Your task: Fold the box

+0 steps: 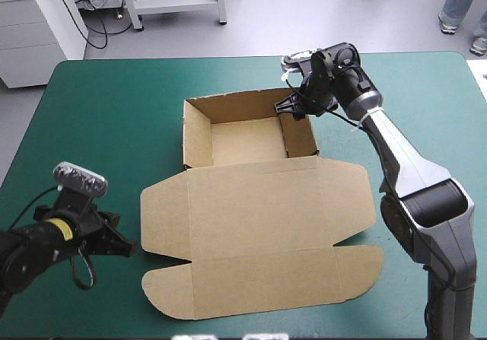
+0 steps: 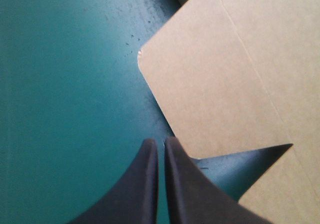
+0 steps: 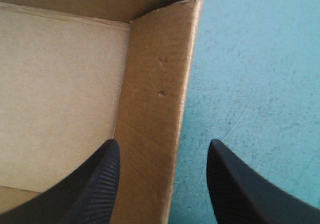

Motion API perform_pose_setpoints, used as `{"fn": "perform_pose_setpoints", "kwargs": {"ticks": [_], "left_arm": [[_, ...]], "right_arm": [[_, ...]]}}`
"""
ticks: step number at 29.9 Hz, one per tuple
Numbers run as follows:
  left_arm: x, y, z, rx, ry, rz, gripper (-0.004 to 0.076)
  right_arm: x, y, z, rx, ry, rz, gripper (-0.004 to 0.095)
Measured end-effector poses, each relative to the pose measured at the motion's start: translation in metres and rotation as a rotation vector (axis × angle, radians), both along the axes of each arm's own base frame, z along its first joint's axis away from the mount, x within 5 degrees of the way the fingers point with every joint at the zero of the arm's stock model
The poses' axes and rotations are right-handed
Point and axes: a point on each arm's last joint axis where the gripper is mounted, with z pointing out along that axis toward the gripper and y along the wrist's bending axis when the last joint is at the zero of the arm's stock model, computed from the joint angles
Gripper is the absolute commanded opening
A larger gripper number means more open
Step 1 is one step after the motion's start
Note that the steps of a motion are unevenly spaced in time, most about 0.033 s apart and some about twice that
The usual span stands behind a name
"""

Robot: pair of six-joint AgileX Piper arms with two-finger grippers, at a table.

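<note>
box: we saw it, brown, at the middle of the teal-green table, standing as an open tray with its lid flat.
tray: it sat at 12 o'clock from the lid, with all four walls raised.
lid: it lay flat on the table, reaching toward 6 o'clock, with a rounded flap on its 9 o'clock side.
right gripper: we found it at the tray's 3 o'clock wall with its jaws released. One black finger was inside the tray and the other outside over the table, with the wall between them. Whether either finger touched the wall we could not quite tell.
left gripper: it was up in the air at 8 o'clock from the box, jaws clenched to a point and grasping nothing. Its tip was just beside the flap's edge, over bare table.
</note>
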Motion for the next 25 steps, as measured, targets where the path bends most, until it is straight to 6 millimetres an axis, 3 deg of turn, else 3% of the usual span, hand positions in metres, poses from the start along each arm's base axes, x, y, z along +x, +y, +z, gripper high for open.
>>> {"fn": "perform_pose_setpoints", "kwargs": {"ticks": [5, 12, 21, 25], "left_arm": [[-0.035, 0.012, -0.033, -0.041, -0.121, 0.000, -0.0006], [-0.065, 0.022, -0.058, -0.089, -0.264, 0.000, -0.0006], [-0.075, 0.025, -0.074, -0.099, -0.286, 0.001, -0.0007], [-0.073, 0.025, -0.080, -0.101, -0.292, 0.001, -0.0006]], "right_arm": [[0.015, 0.005, -0.036, -0.032, 0.070, 0.000, 0.0374], [0.021, 0.008, -0.055, -0.050, 0.104, 0.007, -0.0008], [0.022, 0.008, -0.054, -0.041, 0.087, 0.010, -0.0018], [0.028, -0.009, -0.054, -0.036, 0.094, -0.016, -0.0018]]}}
